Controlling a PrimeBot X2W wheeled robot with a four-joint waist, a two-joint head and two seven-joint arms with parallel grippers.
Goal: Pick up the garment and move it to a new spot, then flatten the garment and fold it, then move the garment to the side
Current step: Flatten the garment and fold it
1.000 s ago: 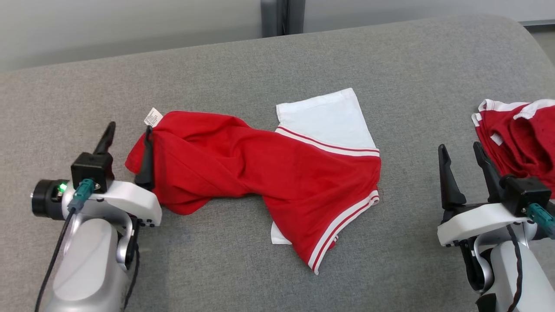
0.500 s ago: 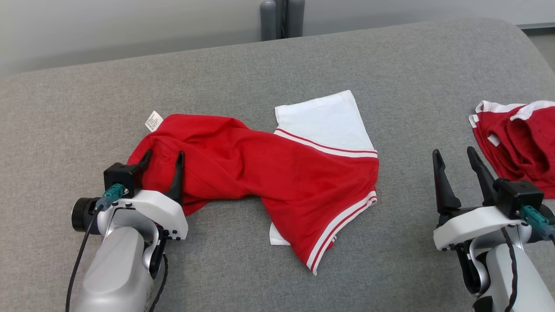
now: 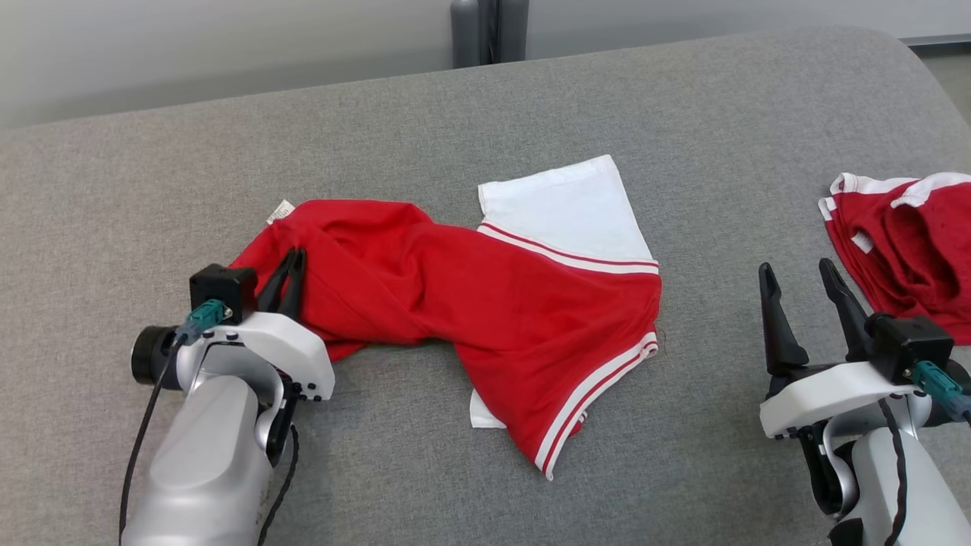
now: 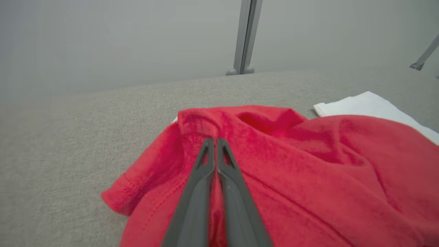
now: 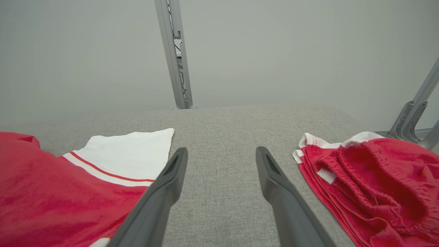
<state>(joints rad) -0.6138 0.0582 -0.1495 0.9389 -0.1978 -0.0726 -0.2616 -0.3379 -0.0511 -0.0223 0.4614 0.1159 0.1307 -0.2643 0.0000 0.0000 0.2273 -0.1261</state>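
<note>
A crumpled red garment (image 3: pixel 470 303) with a white sleeve and white stripes lies across the middle of the grey padded surface (image 3: pixel 485 114). My left gripper (image 3: pixel 290 258) is shut on a fold of the garment's left end, and in the left wrist view its fingers (image 4: pixel 215 142) pinch the red cloth (image 4: pixel 308 171). My right gripper (image 3: pixel 798 271) stands open above bare surface, right of the garment. In the right wrist view the right gripper (image 5: pixel 221 152) has nothing between its fingers, with the garment's white sleeve (image 5: pixel 130 151) to the left.
A second pile of red clothing with white trim (image 3: pixel 906 243) lies at the right edge, just beyond my right gripper, also seen as the red pile (image 5: pixel 370 185). A grey post (image 3: pixel 480 30) stands behind the surface's far edge.
My left gripper moved right onto the garment's left end and shut on the red cloth, bunching it. The white tag is now partly tucked. The right arm stayed put.
</note>
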